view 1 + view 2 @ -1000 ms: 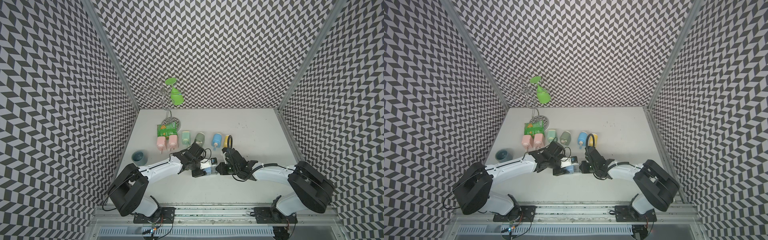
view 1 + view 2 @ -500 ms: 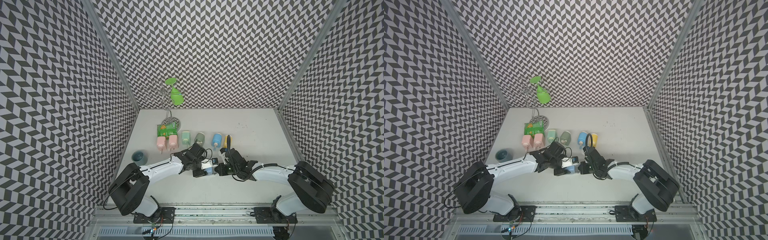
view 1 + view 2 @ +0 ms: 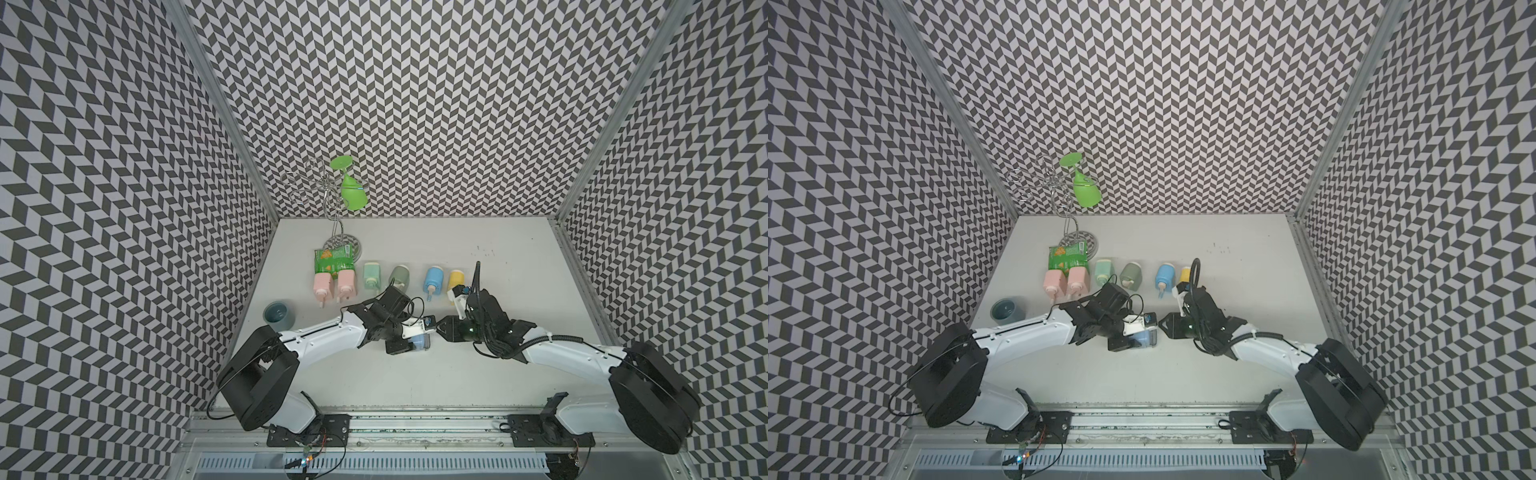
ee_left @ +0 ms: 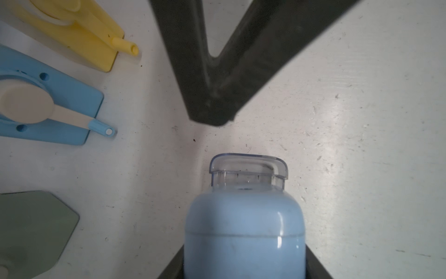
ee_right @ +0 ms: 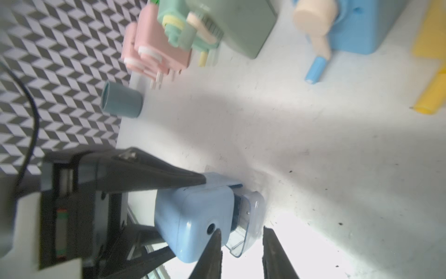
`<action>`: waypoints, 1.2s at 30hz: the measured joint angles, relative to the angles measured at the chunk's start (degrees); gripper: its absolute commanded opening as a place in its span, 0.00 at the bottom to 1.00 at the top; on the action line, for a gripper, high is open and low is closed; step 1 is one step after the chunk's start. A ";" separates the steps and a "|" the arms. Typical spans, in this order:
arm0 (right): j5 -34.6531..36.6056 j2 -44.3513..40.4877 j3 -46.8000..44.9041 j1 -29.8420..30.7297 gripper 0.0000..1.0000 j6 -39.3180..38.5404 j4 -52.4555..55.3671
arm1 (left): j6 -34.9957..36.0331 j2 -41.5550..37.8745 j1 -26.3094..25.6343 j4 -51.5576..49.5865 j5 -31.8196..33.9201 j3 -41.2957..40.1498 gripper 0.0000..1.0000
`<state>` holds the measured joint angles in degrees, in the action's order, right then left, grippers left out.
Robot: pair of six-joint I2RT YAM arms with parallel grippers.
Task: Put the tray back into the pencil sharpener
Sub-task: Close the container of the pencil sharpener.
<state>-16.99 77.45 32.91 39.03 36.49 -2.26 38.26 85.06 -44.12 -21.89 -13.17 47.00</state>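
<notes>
While fast in left end effector [image 3: 415, 341], pencil sharpener [image 4: 243, 229] and protruding tray [image 4: 248, 171] lengthwise toward parted, empty right end effector [image 5: 241, 233].

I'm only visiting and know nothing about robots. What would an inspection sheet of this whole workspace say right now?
Surface: white table, scattered dark specks.
Job's things: light blue pencil sharpener; clear tray partly in, its end sticking out.
Clutter: row of six pastel crank sharpeners, green packet, teal cup, wire rack with a hanging green glass.
Grippers: left gripper clamps the pencil sharpener; right gripper slightly open, off the tray.
Cables: black cable arches above the right wrist.
Surroundings: chevron-patterned walls; metal rail in front.
</notes>
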 measured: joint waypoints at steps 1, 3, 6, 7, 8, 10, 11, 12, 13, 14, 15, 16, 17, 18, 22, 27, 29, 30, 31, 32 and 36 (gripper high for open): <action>0.09 0.68 -0.52 -0.39 0.20 0.00 -0.07 | -0.02 0.00 0.00 0.02 -0.02 0.00 0.49; -0.57 2.78 -1.75 -0.28 0.19 0.76 -0.76 | -0.04 0.00 0.00 0.07 -0.02 -0.02 0.49; -1.70 5.33 -2.75 1.51 0.19 1.53 -1.27 | -0.24 0.00 0.00 0.24 -0.09 -0.07 0.49; -2.16 5.92 -2.75 2.10 0.18 1.66 -1.60 | -0.28 0.00 0.00 0.28 -0.09 -0.09 0.49; -2.71 6.54 -2.73 2.69 0.18 1.84 -2.38 | -0.37 0.00 0.00 0.37 -0.11 -0.13 0.49; -3.93 7.54 -2.64 3.41 0.18 2.19 -4.22 | -0.44 0.00 0.00 0.46 -0.15 -0.17 0.49; -4.52 8.11 -2.58 3.67 0.18 2.34 -5.09 | -0.44 0.00 0.00 0.46 -0.15 -0.17 0.49; -5.01 8.63 -2.58 3.80 0.18 2.43 -5.88 | -0.44 0.00 0.00 0.46 -0.15 -0.17 0.49; -5.57 9.35 -2.56 3.96 0.18 2.56 -6.67 | -0.44 0.00 0.00 0.48 -0.15 -0.17 0.49; -6.01 10.01 -2.51 3.98 0.18 2.62 -7.23 | -0.44 0.00 0.00 0.48 -0.17 -0.17 0.49; -6.40 10.56 -2.49 3.98 0.18 2.69 -7.65 | -0.44 0.02 0.00 0.48 -0.20 -0.17 0.49; -6.95 11.10 -2.49 4.04 0.18 2.78 -8.09 | -0.44 0.02 0.00 0.48 -0.22 -0.17 0.49; -7.39 11.50 -2.49 4.15 0.18 2.84 -8.48 | -0.44 0.02 0.00 0.48 -0.28 -0.17 0.49; -7.69 11.76 -2.45 4.26 0.18 2.89 -8.66 | -0.44 0.02 0.00 0.48 -0.33 -0.17 0.49; -9.27 12.83 -2.40 4.48 0.18 3.21 -10.01 | -0.44 0.11 0.02 0.52 -0.44 -0.17 0.49; -10.10 13.35 -2.38 4.52 0.18 3.54 -10.88 | -0.44 0.20 0.13 0.63 -0.66 -0.17 0.48; -9.86 13.09 -2.38 4.20 0.19 3.65 -11.04 | -0.44 0.35 0.17 0.94 -0.87 -0.17 0.48; -9.62 12.70 -2.40 3.82 0.18 3.65 -10.84 | -0.44 0.39 0.17 1.05 -0.92 -0.17 0.48; -9.11 11.96 -2.45 3.37 0.19 3.67 -10.54 | -0.44 0.44 0.17 1.25 -0.98 -0.17 0.48; -8.17 11.08 -2.45 2.89 0.18 3.65 -10.21 | -0.44 0.48 0.17 1.38 -1.05 -0.17 0.48; -5.55 9.79 -2.43 1.51 0.18 3.63 -10.10 | -0.44 0.52 0.17 1.53 -1.09 -0.17 0.48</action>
<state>-22.55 87.24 30.48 40.53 40.12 -12.36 37.82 85.58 -43.94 -20.36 -14.26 46.83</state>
